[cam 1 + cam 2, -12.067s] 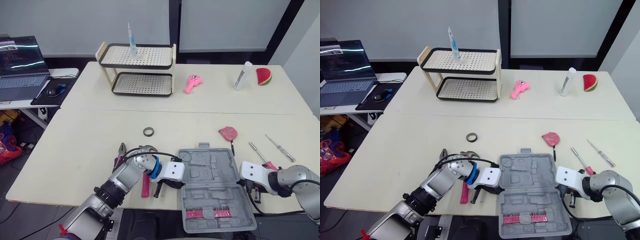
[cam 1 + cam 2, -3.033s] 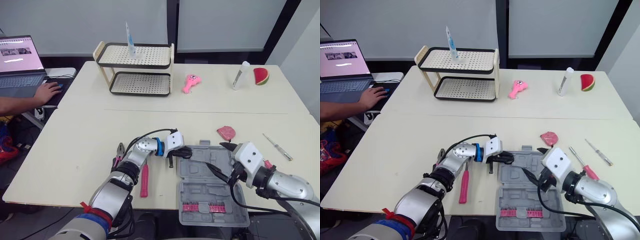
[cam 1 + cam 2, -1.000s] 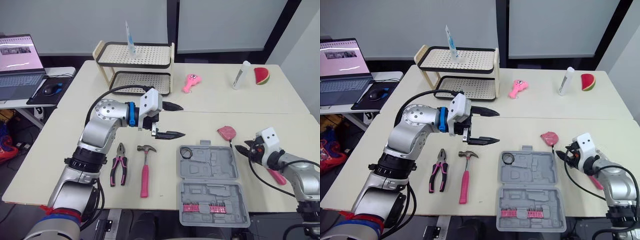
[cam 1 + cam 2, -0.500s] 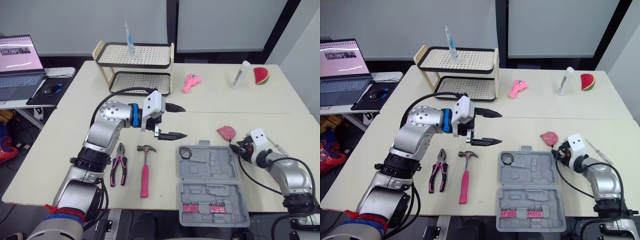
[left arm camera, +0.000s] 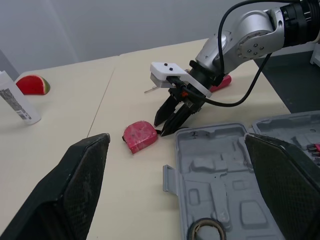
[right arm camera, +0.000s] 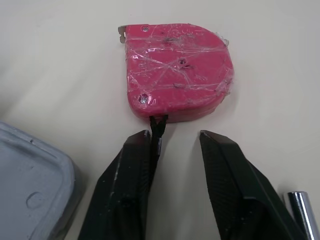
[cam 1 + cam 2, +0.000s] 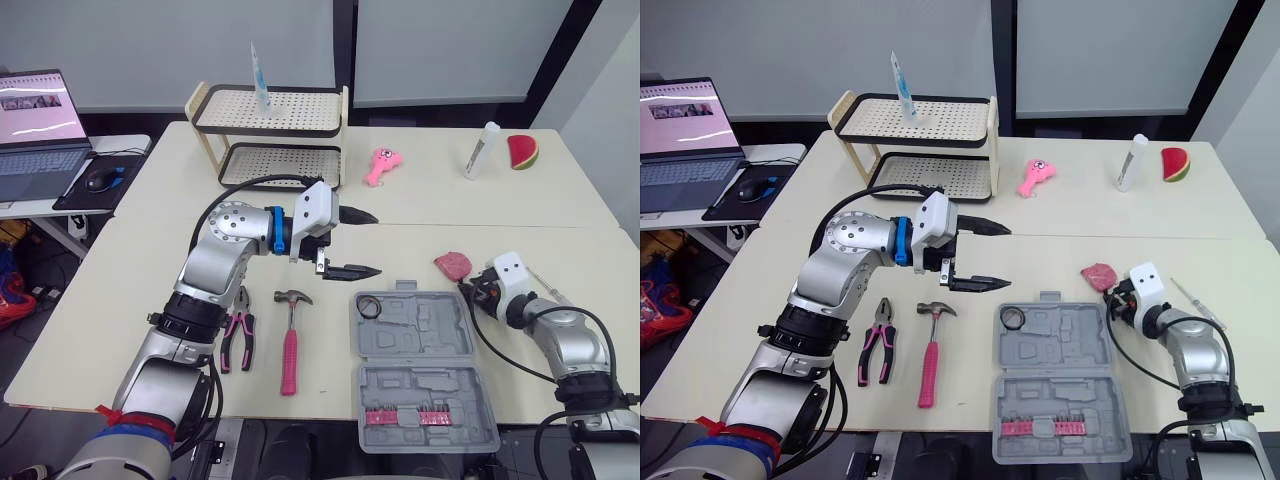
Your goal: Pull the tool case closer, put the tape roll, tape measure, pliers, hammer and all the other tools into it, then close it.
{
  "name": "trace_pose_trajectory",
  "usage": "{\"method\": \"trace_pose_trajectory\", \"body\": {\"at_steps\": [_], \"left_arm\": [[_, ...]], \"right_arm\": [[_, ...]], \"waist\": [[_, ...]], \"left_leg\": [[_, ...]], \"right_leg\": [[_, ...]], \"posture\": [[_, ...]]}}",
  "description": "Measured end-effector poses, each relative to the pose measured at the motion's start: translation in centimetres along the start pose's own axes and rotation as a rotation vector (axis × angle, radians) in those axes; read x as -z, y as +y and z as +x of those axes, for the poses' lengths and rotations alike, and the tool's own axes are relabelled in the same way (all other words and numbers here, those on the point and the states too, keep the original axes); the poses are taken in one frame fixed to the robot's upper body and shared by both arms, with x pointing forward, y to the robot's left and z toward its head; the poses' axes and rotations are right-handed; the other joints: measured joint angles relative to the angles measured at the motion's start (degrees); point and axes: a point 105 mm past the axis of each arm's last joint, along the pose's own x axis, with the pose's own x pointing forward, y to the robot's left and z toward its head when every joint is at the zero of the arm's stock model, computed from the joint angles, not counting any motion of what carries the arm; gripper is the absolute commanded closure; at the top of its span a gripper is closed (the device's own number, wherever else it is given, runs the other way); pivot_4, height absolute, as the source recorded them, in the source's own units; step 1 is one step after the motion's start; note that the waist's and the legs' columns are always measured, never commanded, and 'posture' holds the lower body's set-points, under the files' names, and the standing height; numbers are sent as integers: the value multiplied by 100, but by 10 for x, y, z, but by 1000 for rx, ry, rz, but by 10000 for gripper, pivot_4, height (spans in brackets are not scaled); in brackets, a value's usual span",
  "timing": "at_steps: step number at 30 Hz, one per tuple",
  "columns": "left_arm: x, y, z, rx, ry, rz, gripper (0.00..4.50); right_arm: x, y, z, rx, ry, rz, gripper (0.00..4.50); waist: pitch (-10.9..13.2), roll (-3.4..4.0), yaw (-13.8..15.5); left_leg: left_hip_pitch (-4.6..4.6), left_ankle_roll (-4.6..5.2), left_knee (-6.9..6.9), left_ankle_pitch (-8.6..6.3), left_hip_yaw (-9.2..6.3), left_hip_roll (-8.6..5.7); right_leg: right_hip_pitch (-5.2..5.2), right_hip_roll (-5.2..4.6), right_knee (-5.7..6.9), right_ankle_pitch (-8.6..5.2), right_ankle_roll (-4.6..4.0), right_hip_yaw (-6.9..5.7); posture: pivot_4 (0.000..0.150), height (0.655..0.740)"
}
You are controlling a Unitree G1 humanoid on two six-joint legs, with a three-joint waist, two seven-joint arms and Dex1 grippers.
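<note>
The tool case is seen lying open and flat on the counter near its front edge, with a pink strip of bits set along its 6 o'clock side. The tape roll is found inside the case, in the recess at its 10 o'clock corner. The tape measure, pink and wrapped in clear film, is laid on the counter just beyond the case's 1 o'clock corner, outside it. The right end effector is held low at the tape measure's 5 o'clock side, its fingers narrowly parted and nothing gripped between them; the tips are stopped just short of the pink body, and the measure's black strap is seen running against the inner edge of one finger. A metal shaft is glimpsed just beside that end effector. The left end effector is held above the counter at 11 o'clock of the case, spread wide and empty. The hammer, with its pink handle, is laid at 9 o'clock of the case, and the pliers are laid further out in the same direction, apart from the hammer. A two-tier rack, a pink toy, a white tube and a watermelon slice are ranged along the far part of the counter, towards 12 o'clock.
</note>
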Motion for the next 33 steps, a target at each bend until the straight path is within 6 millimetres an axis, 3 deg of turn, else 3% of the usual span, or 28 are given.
{"method": "trace_pose_trajectory", "body": {"at_steps": [5, 11, 15, 20, 26, 33], "left_arm": [[1, -2, 0, 8, 0, -1, 0], [0, -14, 7, 67, -9, -4, 0], [3, -30, 9, 140, -11, -33, 0], [8, -53, 12, 236, -3, -77, 0], [10, -64, 15, 278, -9, -96, 0], [10, -78, 19, 332, -17, -111, 0]], "right_arm": [[5, -1, -6, 6, 1, -7, 44861], [23, 0, -34, -14, 30, 14, 44861], [46, 9, -72, -68, 121, 26, 44861], [63, 37, -119, -159, 218, 74, 44861], [63, 54, -139, -212, 254, 91, 44861], [72, 57, -152, -240, 333, 79, 44861]], "waist": [[0, 0, 6], [0, 1, 43], [-5, 10, 64], [-8, 21, 45], [-8, 21, 36], [-7, 19, 56]], "left_leg": [[0, 0, 0, 0, -1, 0], [-9, 0, 0, 0, -8, -3], [-21, 1, -2, 0, -16, -1], [-21, 1, -3, -1, -21, 1], [17, 3, -8, -2, -27, -1], [16, 4, -8, -2, -31, -2]], "right_leg": [[1, 0, -1, 0, 0, 0], [3, -5, -8, 0, 0, 2], [6, -2, -25, 0, 0, 1], [10, 3, -29, 1, -1, 1], [46, 3, -41, 1, -1, 1], [56, 3, -48, 1, -1, -4]], "posture": [[1500, 7400], [1500, 7400], [1500, 7400], [1500, 7400], [1500, 7400], [1500, 7400]]}}
